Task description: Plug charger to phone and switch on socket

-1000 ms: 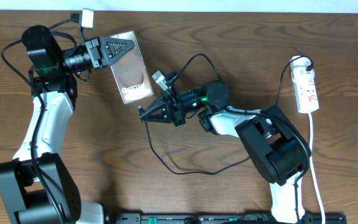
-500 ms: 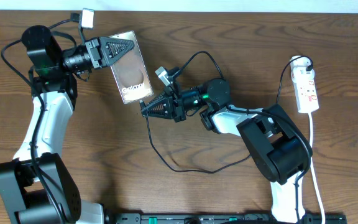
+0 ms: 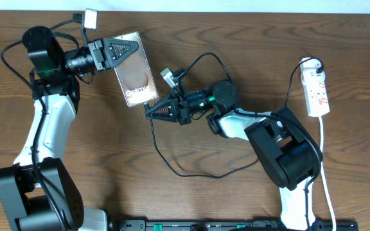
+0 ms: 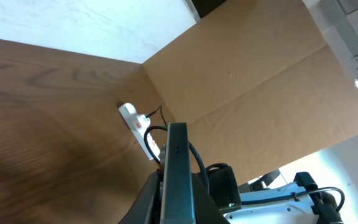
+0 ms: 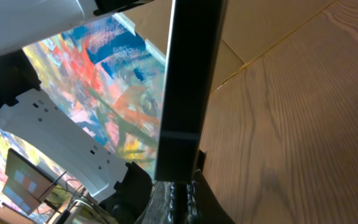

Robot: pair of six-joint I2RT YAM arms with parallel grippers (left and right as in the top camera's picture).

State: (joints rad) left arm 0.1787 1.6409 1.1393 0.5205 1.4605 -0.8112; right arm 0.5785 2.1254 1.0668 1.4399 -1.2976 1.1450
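Brown-to-silver phone [image 3: 135,77], white Galaxy lettering, I see pinched in left gripper [image 3: 133,48]; right gripper [image 3: 149,110] clamps the black charger [image 3: 184,174] tip.

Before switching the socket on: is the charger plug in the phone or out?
Cannot tell. The right gripper holds the charger at the end of the phone, but the joint is hidden.

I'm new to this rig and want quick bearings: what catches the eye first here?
The phone stands out, gripped at its top end by the left gripper, upper left of centre. The right gripper holds the charger by its plug tip at the phone's lower edge, its black cable looping across the table. The white socket lies apart at the far right.
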